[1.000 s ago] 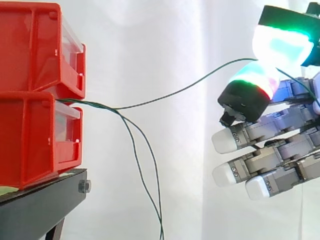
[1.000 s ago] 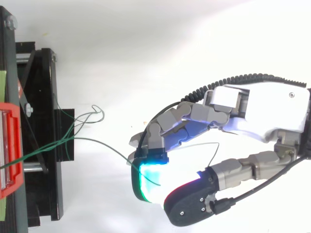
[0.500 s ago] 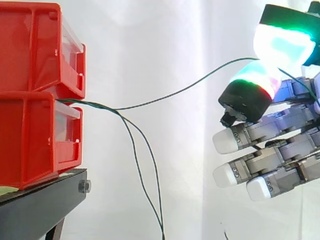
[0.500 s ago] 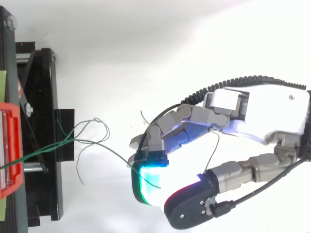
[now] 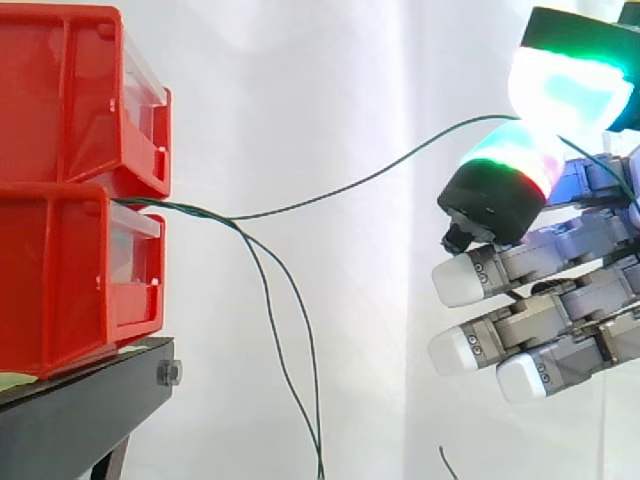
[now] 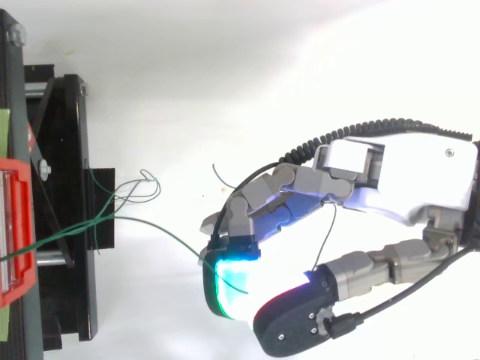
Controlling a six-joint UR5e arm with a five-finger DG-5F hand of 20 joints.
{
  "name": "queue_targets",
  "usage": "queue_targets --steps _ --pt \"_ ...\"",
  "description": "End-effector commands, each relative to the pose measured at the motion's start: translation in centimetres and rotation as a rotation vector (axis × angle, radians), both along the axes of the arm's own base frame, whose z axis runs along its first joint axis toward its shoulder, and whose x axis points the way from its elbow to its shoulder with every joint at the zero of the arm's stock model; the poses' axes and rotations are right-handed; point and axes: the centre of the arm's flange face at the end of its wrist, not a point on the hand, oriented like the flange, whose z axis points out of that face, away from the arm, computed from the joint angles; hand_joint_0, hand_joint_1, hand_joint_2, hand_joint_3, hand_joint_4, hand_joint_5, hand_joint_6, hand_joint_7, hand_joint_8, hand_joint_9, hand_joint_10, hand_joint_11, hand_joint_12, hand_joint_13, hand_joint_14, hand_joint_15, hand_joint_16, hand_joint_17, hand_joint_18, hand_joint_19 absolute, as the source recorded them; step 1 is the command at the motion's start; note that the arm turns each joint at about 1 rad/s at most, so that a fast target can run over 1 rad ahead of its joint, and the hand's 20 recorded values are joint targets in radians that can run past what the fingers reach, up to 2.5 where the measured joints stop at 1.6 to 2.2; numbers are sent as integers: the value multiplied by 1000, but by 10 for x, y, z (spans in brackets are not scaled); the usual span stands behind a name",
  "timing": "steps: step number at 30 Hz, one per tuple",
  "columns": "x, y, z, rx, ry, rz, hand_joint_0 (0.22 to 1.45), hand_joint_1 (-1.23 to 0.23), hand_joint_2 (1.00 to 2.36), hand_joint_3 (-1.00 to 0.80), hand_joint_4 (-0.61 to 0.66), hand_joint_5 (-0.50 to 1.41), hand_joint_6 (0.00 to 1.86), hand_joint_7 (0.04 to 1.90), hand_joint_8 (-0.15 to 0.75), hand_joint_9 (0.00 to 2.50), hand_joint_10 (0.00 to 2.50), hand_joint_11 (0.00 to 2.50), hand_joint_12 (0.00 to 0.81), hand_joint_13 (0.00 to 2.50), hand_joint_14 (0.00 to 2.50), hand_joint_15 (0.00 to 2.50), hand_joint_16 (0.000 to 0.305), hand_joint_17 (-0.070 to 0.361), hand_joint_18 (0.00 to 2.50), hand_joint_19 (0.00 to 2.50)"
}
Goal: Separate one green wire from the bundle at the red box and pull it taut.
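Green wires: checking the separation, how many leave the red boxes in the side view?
3. One green wire rises from the red boxes to the hand's pinch; two drooping wires hang side by side beneath. Others may hide in the bundle.

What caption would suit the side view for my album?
Robot hand pinches one green wire leading from stacked red bins, while other wires droop.

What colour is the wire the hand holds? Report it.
Dark green; the wire shows best in the side view.
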Motion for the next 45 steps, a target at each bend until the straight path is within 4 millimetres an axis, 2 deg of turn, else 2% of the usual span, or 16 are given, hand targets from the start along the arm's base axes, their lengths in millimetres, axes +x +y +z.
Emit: queue_targets --steps 1,45 --pt "0 1 0 0 0 2 619 -743 1014 -156 -34 -94 851 1080 232 741 3 88 319 458 5 115 44 99 429 323" --pt "0 4 0 0 0 6 619 -742 1015 -156 -30 -95 852 1084 235 757 4 104 327 487 5 138 44 100 460 353"
